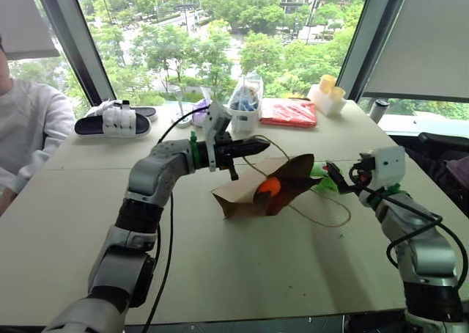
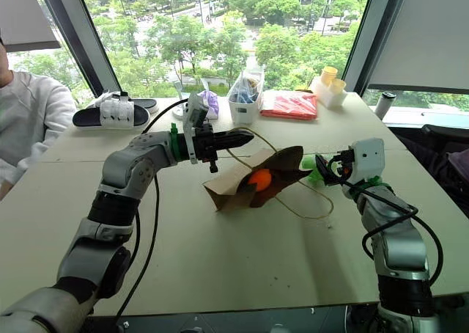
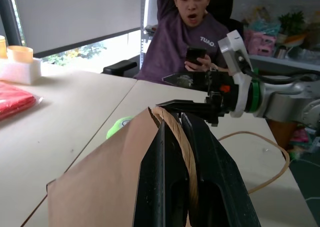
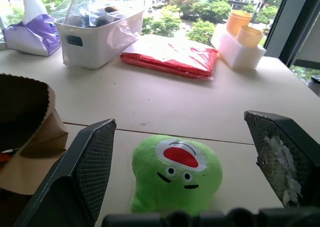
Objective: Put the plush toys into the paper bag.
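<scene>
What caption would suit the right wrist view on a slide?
Open right claw facing the green plush toy on the table, beside the paper bag.

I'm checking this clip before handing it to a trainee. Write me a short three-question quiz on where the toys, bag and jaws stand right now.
1. True or false: the orange plush toy already lies in the mouth of the paper bag.
2. What is the left gripper shut on? A) the bag's cord handle B) the red packet C) the green plush toy
3. Fill in: the right gripper has its jaws ____ on either side of the green plush toy, which sits on the table.

Key: 1 true; 2 A; 3 open.
</scene>
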